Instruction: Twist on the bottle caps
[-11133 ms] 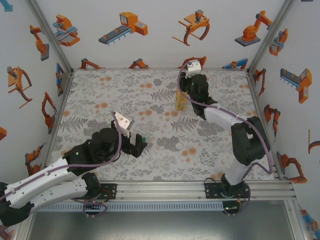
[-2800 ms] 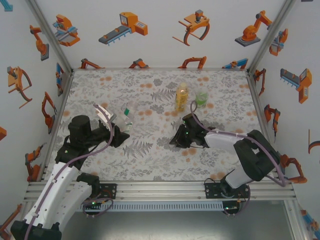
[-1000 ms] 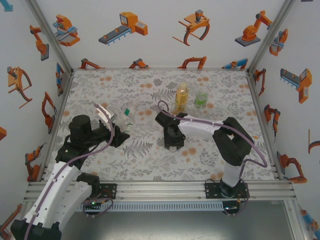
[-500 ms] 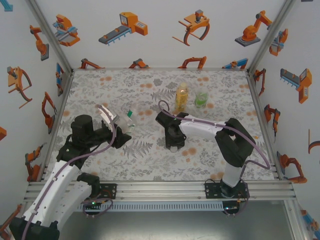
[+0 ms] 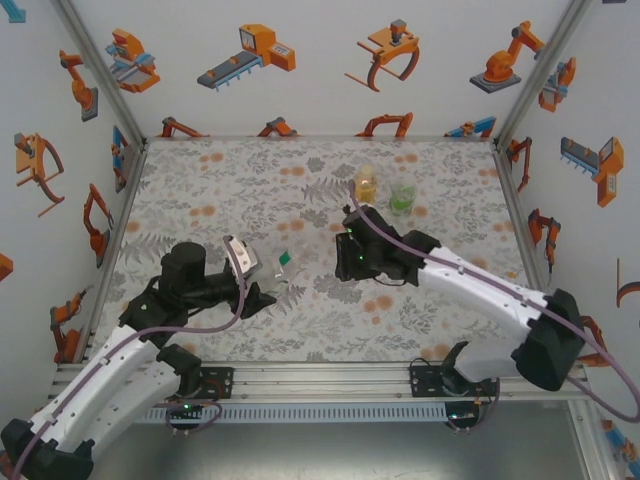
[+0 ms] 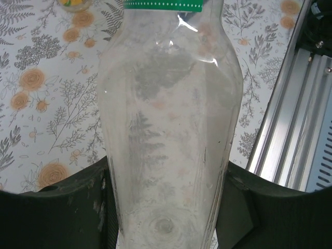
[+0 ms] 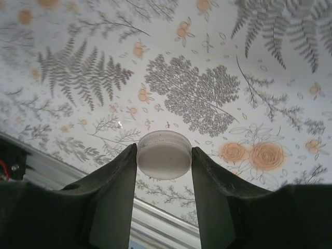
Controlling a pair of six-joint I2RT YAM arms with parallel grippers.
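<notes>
As left end effector point(image 6: 167, 207) holds bottle point(image 6: 168, 119), right end effector point(image 7: 164, 153) pinches cap point(image 7: 164, 162).

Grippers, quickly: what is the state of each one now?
Left gripper: shut on the clear bottle.
Right gripper: shut on the white cap.

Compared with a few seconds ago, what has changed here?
The right claw has picked the white cap off the table and lifted it. The left claw has carried the clear bottle, green cap on, rightward and nearer. The amber bottle and greenish bottle stayed at the back.
</notes>
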